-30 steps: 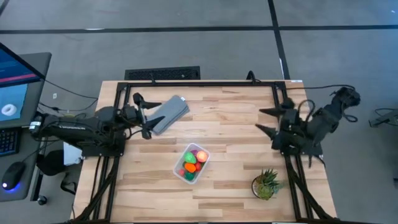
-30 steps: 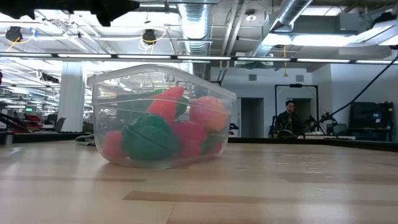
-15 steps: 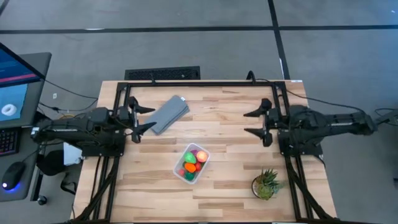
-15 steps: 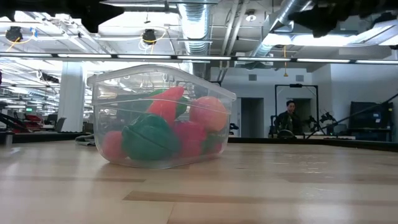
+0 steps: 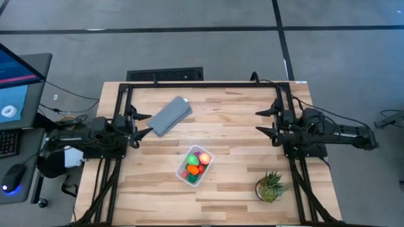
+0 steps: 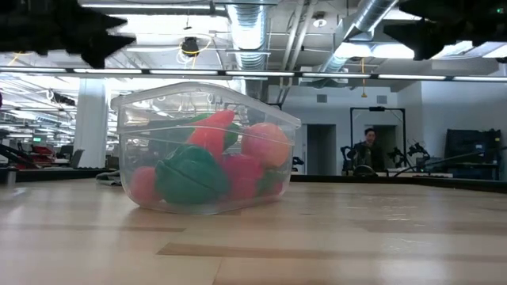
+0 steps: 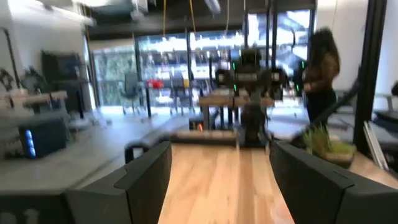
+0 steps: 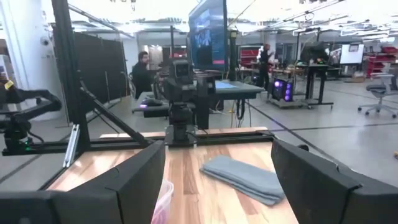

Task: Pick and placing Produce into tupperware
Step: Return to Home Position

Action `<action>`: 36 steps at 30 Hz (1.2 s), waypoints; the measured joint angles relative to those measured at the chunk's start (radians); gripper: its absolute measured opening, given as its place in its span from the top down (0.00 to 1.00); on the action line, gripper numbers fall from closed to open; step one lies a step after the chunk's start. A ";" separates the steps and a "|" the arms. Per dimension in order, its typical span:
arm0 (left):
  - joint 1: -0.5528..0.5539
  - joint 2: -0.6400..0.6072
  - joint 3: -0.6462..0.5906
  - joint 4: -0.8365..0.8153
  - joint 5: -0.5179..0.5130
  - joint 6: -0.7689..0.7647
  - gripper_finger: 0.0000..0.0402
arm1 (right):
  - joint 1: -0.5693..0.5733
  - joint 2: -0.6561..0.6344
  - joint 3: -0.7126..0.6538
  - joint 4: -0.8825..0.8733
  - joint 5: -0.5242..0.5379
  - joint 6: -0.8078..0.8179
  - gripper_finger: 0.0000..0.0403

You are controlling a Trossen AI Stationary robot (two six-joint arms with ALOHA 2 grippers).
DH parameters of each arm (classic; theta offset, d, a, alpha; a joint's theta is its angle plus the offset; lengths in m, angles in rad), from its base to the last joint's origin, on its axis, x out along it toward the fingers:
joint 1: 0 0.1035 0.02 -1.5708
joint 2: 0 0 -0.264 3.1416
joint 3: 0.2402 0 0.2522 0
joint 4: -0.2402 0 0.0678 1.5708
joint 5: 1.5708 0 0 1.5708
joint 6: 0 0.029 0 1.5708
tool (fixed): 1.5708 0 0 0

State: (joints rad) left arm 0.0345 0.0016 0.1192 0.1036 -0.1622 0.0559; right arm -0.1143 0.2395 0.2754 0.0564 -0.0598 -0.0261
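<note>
The tupperware (image 5: 194,165) stands on its base on the table's middle, toward the near edge. It is clear and rectangular (image 6: 202,146). The produce (image 5: 196,162) lies inside it: red, green and orange toy pieces (image 6: 194,178). My left gripper (image 5: 149,123) is open at the left side of the table, level, beside the grey cloth (image 5: 170,115); it touches nothing. My right gripper (image 5: 257,122) is open at the right side, level, pointing toward the table's middle. Both wrist views show the gap between the fingers empty (image 7: 214,186) (image 8: 217,186).
The folded grey cloth (image 8: 239,177) lies on the far left part of the table. A spiky green potted plant (image 5: 270,186) stands near the near right corner. A black frame (image 5: 202,84) runs round the table's edges. People stand in the room beyond.
My left gripper has drawn back from the cloth toward the table's left edge; the cloth has stayed where it was. My right arm has unfolded and stretched out level, and its gripper has then pulled slightly toward the right edge. The tupperware has kept still.
</note>
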 joint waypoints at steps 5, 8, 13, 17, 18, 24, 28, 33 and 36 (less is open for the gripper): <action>0.000 0.024 -0.027 0.021 0.005 -0.022 0.35 | 0.000 -0.028 -0.045 -0.004 -0.003 0.016 0.21; 0.000 0.006 -0.028 0.017 0.014 -0.020 0.35 | 0.000 -0.032 -0.076 0.009 -0.003 0.034 0.21; 0.000 0.000 -0.026 0.004 0.020 -0.013 0.35 | 0.000 -0.054 -0.133 0.030 -0.002 0.053 0.21; 0.000 0.000 -0.026 -0.034 0.066 -0.013 0.35 | 0.000 -0.088 -0.166 0.035 -0.002 0.053 0.21; 0.000 0.000 -0.026 -0.041 0.079 -0.014 0.35 | 0.000 -0.100 -0.176 0.035 -0.002 0.053 0.21; 0.000 0.000 -0.065 -0.015 0.096 -0.014 0.35 | 0.000 -0.177 -0.240 0.033 -0.017 0.053 0.21; 0.000 0.001 -0.108 0.031 0.091 -0.025 0.35 | 0.000 -0.235 -0.269 0.011 -0.024 0.063 0.21; 0.000 0.002 -0.108 0.012 0.100 -0.029 0.35 | 0.001 -0.239 -0.269 -0.012 -0.083 0.059 0.21; 0.000 0.002 -0.108 0.013 0.104 -0.029 0.35 | 0.001 -0.238 -0.269 -0.021 -0.085 0.059 0.21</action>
State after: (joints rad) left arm 0.0345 0.0036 0.0107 0.1166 -0.0582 0.0274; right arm -0.1131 0.0016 0.0063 0.0359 -0.1453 0.0333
